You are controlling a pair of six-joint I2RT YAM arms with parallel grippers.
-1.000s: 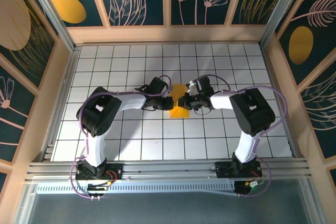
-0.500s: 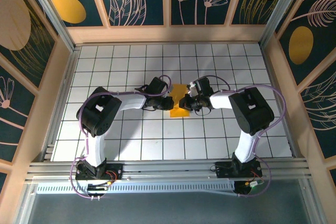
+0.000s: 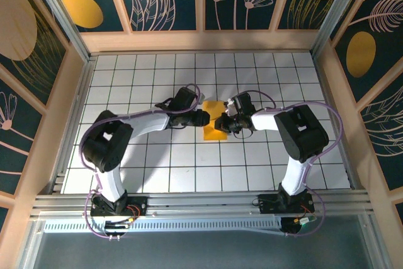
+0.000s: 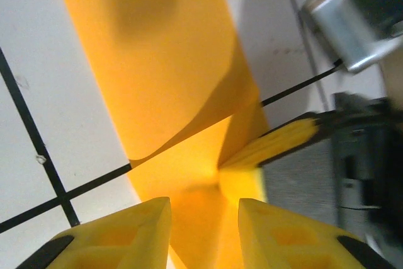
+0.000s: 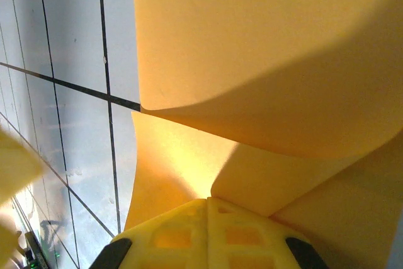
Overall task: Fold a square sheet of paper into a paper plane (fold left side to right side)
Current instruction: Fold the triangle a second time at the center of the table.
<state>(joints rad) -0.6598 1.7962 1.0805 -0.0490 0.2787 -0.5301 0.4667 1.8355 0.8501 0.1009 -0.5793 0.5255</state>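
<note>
1. Two yellow fingers of the left gripper [image 4: 204, 212] stand partly open with a clear gap. The sheet [image 4: 157, 61] shows through that gap, and whether the fingers touch it I cannot tell.
2. The right gripper [image 3: 221, 123] is clamped shut on the sheet's right edge.
3. The left wrist view shows the right gripper's yellow fingertip [image 4: 277, 149] at the spot where a flap lifts off the lower layer.
4. The right wrist view shows that flap arching over the lower layer just past the right gripper's own finger, with a shadow beneath.
5. From the top, the grippers meet from either side at the sheet [image 3: 214, 133], mid-table [image 3: 157, 155] and well apart from every edge.
6. Since a second ago the left jaws have parted and the left arm's elbow has swung toward the table's left edge. The right gripper has hardly shifted.
</note>
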